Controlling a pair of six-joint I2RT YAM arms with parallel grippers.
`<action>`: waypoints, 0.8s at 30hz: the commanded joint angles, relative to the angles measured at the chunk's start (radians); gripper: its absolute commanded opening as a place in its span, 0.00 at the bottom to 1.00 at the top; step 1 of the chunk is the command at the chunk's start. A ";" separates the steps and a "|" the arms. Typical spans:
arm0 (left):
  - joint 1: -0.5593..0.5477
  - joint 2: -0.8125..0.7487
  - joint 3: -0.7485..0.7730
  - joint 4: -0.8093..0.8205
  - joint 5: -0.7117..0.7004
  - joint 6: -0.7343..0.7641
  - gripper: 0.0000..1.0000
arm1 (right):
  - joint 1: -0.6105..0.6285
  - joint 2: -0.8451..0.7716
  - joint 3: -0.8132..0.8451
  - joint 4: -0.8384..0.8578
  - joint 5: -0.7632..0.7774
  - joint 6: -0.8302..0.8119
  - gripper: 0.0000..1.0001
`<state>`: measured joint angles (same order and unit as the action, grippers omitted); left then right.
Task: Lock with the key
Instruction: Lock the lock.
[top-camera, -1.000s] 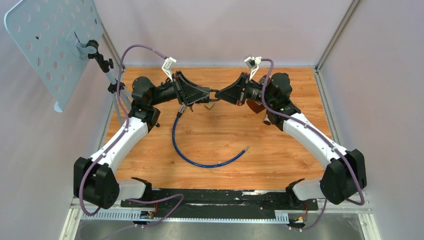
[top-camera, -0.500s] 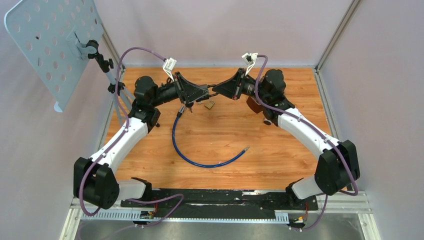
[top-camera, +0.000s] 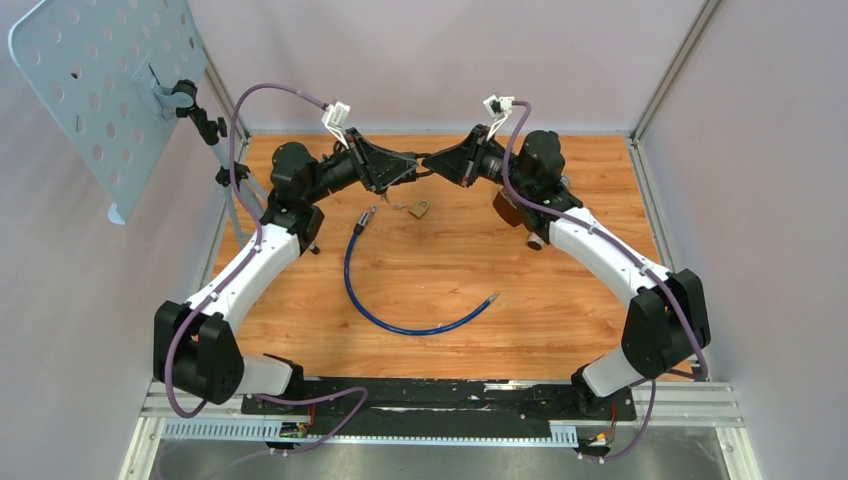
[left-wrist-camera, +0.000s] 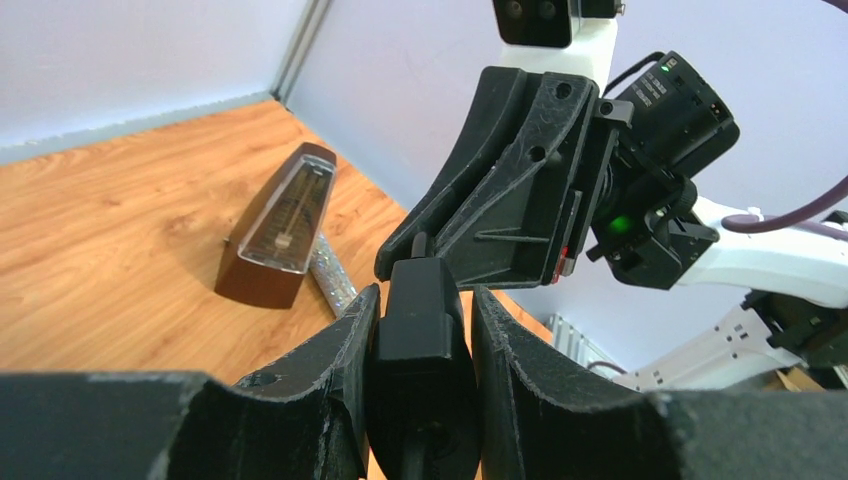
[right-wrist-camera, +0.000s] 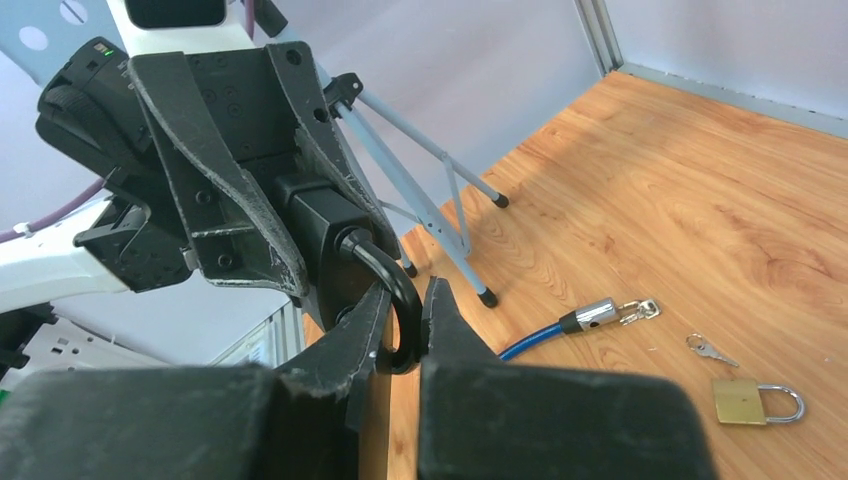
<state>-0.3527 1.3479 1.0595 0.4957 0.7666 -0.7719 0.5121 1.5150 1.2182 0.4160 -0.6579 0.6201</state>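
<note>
Key (right-wrist-camera: 712, 349) lies on tabletop (top-camera: 560, 290), just beside brass padlock (right-wrist-camera: 757, 400); blue cable (right-wrist-camera: 535, 336) near. Left claw (left-wrist-camera: 422, 295) clamps black lock body (left-wrist-camera: 420, 340) aloft; right claw (right-wrist-camera: 407, 290) pinched narrow on its shackle (right-wrist-camera: 385, 262).

Robotics lab cell: plain walls (top-camera: 450, 60), aluminium frame (top-camera: 672, 75), wood tabletop (top-camera: 450, 280), perforated panel (top-camera: 100, 90) on stand (top-camera: 213, 140)

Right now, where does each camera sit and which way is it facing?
Top external: above and behind the bases, looking down at the table; both arms show.
Left wrist: on the left arm, facing right toward the metronome; left fingers clamp the black lock.
Right wrist: facing left, over the brass padlock; right fingers pinch the shackle.
Both wrist views share the black lock.
</note>
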 joint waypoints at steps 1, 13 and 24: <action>-0.172 0.077 0.004 0.008 0.078 0.068 0.00 | 0.267 0.036 0.140 0.182 -0.249 0.119 0.00; -0.214 0.146 0.010 0.003 0.062 0.103 0.00 | 0.297 0.083 0.204 0.264 -0.275 0.175 0.00; -0.254 0.219 0.013 -0.060 0.054 0.179 0.00 | 0.327 0.109 0.270 0.336 -0.249 0.169 0.00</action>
<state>-0.3546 1.4273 1.0878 0.5617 0.6239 -0.6815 0.5121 1.6413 1.3327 0.4469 -0.5751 0.6090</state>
